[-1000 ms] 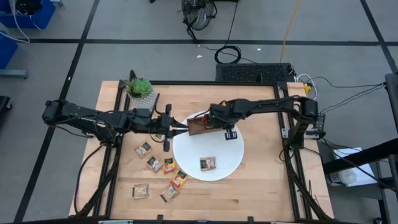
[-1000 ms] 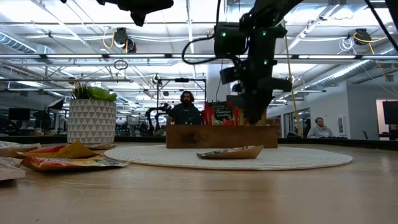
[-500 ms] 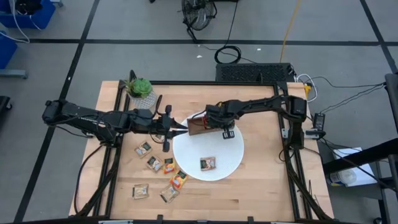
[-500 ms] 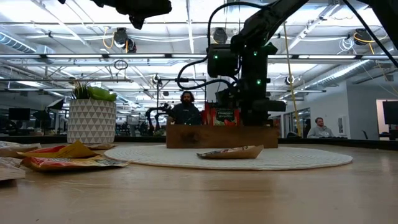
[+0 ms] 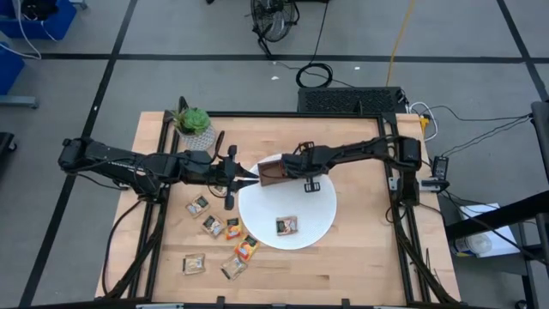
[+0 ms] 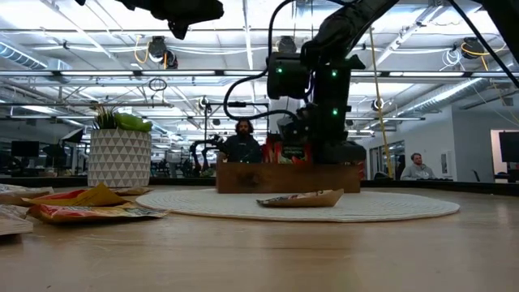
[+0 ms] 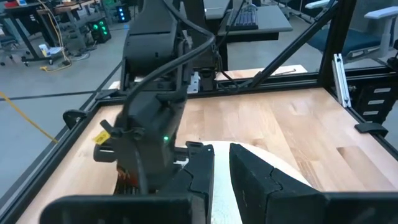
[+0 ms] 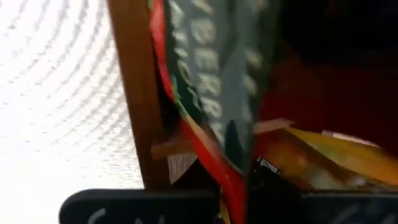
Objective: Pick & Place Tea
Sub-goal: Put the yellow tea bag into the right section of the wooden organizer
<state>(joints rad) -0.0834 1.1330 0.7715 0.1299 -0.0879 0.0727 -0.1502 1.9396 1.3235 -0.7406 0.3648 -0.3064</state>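
We see loose tea sachets [image 5: 214,227] near the table's front-left, one more on the white plate [image 5: 322,215]. Right gripper [image 5: 287,167] sits low over the wooden tray [image 5: 268,176], clenched on a red sachet [image 8: 205,118] standing upright straight below it, long axis vertical, tray divider beside it. Left gripper [image 5: 249,174] hovers at the tray's left edge, nearly closed, seemingly holding nothing. Potted plant [image 5: 192,121] stands well clear behind

Overhead looks straight down; low, level across worktop [image 6: 259,251]; wrists close-in — all share the plate [image 5: 317,219] — tray [image 6: 288,177].
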